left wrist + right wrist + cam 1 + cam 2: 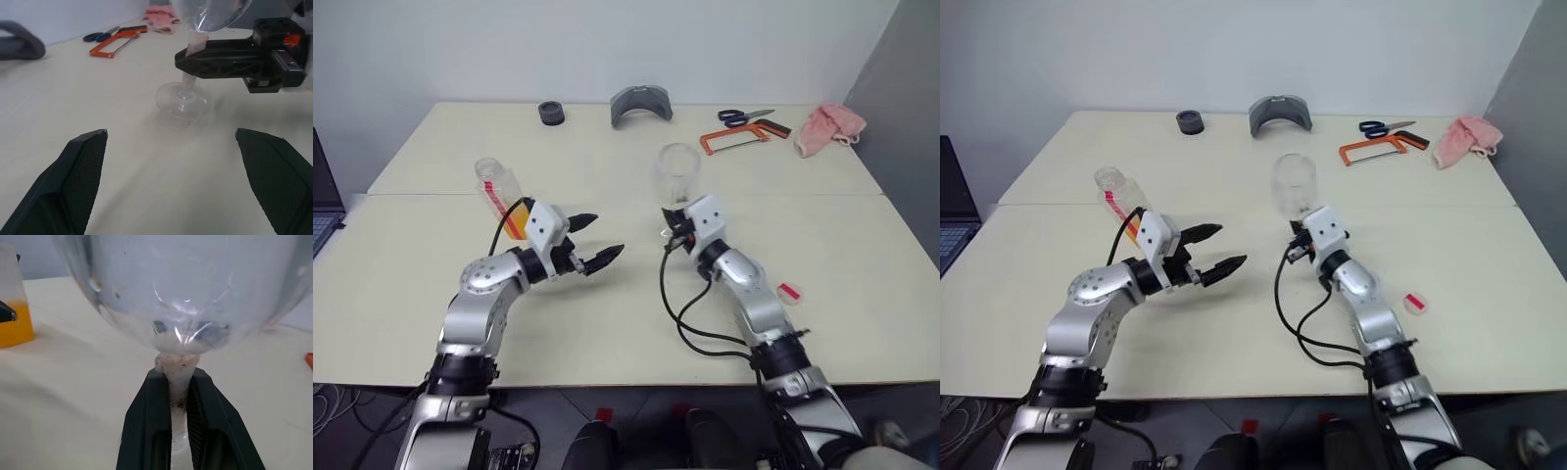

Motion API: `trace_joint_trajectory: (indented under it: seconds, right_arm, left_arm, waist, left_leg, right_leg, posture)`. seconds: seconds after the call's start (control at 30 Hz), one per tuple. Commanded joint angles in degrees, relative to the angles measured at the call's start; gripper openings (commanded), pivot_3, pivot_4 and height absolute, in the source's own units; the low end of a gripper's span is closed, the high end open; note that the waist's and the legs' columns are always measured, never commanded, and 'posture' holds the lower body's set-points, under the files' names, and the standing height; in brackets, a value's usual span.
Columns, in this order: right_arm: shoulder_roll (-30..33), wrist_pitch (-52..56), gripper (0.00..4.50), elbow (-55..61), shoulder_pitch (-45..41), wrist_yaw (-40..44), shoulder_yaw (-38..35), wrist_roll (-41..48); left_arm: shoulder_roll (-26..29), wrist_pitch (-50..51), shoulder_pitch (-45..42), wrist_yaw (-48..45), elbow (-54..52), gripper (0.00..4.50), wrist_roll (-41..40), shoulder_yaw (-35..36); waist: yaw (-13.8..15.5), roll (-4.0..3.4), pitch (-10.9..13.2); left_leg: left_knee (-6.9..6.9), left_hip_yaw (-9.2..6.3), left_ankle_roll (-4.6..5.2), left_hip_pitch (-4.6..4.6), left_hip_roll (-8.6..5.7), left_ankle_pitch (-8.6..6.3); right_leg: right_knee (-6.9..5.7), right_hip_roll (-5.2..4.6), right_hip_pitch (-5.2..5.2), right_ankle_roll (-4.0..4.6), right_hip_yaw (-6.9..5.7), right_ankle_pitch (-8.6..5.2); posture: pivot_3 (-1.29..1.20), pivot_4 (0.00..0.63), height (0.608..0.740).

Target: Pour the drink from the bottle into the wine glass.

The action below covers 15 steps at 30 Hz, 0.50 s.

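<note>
From the head cameras, the right gripper (674,217) was clamped on the stem of the empty wine glass (677,172), near the middle of the table (862,255). The left gripper (592,242) hung wide open and empty, just in front of the bottle (501,196), which stood uncapped toward the left edge with orange drink (515,223) low inside.

The left wrist camera showed the glass's foot hanging above the table.

The right wrist camera showed a dry bowl. No pouring had been done; the bottle was not yet grasped.
</note>
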<state>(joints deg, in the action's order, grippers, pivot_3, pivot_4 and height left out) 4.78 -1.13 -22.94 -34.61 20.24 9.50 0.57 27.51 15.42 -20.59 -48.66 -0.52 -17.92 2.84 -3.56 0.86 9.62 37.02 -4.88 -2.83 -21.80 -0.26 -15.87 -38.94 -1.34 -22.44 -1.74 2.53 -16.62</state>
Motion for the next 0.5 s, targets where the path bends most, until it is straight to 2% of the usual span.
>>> trace_joint_trajectory:
  seconds: [0.03,0.33,0.37,0.4,0.5]
  right_arm:
    - [-0.9,-4.7,0.14,-7.6,-3.9,2.1,0.7,-0.9]
    - [-1.9,-6.6,0.14,-16.8,-7.4,5.3,-0.2,-0.4]
    - [-1.9,-6.8,0.86,-17.1,-7.5,5.4,-0.4,-0.3]
    - [-2.0,-6.9,1.06,-17.1,-7.5,5.6,-0.5,-0.3]
    - [-2.1,-6.9,2.15,-16.7,-7.3,6.0,-0.7,0.0]
  left_arm:
    - [1.1,2.8,2.7,2.4,-7.1,4.5,-1.8,2.1]
    - [1.8,7.9,4.0,6.4,-13.1,4.5,-3.3,3.2]
    - [1.9,8.4,3.8,6.7,-13.5,4.5,-3.5,3.1]
    - [1.9,8.8,3.6,6.9,-13.9,4.5,-3.7,3.1]
    - [1.9,9.8,3.1,7.4,-14.7,4.5,-4.1,3.0]
  waist:
    - [0.3,0.0,0.0]
    - [0.3,0.0,0.0]
    - [0.3,0.0,0.0]
    - [0.3,0.0,0.0]
    - [0.3,0.0,0.0]
  left_leg:
    - [0.01,-0.02,-0.01,-0.06,-0.01,0.0]
    - [0.02,0.01,0.0,-0.06,0.02,0.0]
    - [0.02,0.01,0.0,-0.06,0.02,0.0]
    - [0.02,0.02,0.0,-0.06,0.03,0.0]
    - [0.02,0.02,-0.01,-0.07,0.03,0.0]
  right_leg:
    - [0.0,-0.01,-0.05,0.0,-0.01,0.0]
    - [-0.11,0.07,-0.16,0.01,0.0,0.0]
    - [-0.11,0.08,-0.16,0.01,-0.01,0.0]
    - [-0.12,0.08,-0.16,0.01,0.0,0.0]
    - [-0.12,0.08,-0.16,0.01,-0.01,0.01]
  posture:
    - [0.0,0.15,0.74]
    - [0.0,0.15,0.74]
    - [0.0,0.15,0.74]
    - [0.0,0.15,0.74]
    - [0.0,0.15,0.74]
